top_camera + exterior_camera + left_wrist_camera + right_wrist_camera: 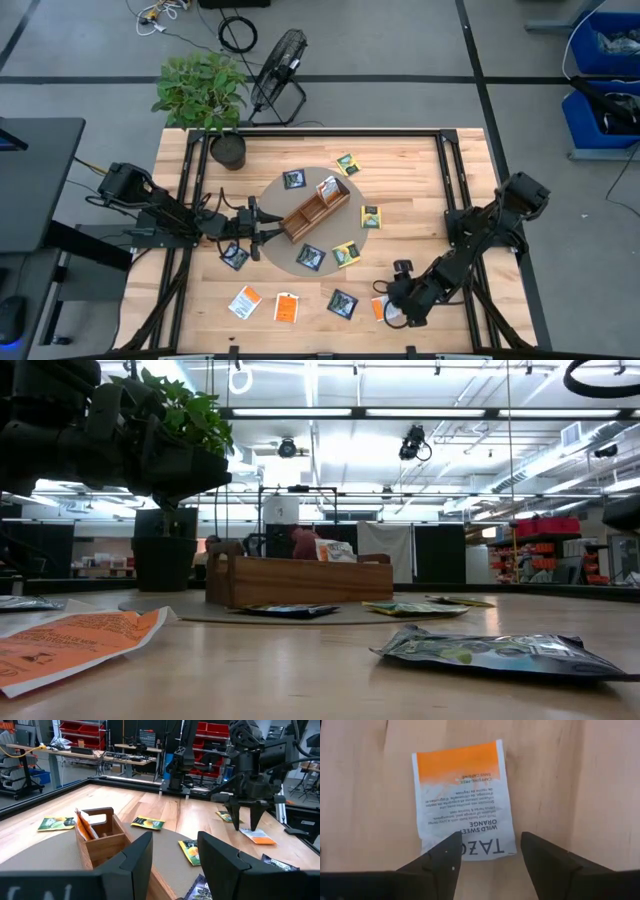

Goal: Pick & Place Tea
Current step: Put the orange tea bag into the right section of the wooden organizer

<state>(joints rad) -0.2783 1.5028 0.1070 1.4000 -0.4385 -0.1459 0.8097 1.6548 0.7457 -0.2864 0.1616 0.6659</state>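
Nearest the wrist camera, the right hand's two dark fingers (pixel 451 851) stand spread apart, holding nothing, poised directly over an orange-and-white tea packet (pixel 463 801). The packet lies flat on the bare wood of the worktop (pixel 365 795), its white printed end partly between the fingertips and its orange end stretching away from the hand. Its long axis runs straight ahead of the hand, with the left finger over the packet and the right finger just past its edge. From above, the right hand (pixel 398 298) sits at the near right part of the worktop, and this packet is far closer to it than to the left arm.

The left hand (pixel 262 234), fingers also parted and empty, waits beside the near end of the wooden tray (pixel 315 211), which rests on a round mat (pixel 290 255) mid-worktop. One packet stands inside the tray; others, yellow-green, navy and orange, lie scattered around it.

A potted plant (pixel 205 95) stands at the far left corner. Beyond are a floor fan, shelving with red bins, and overhead lights.
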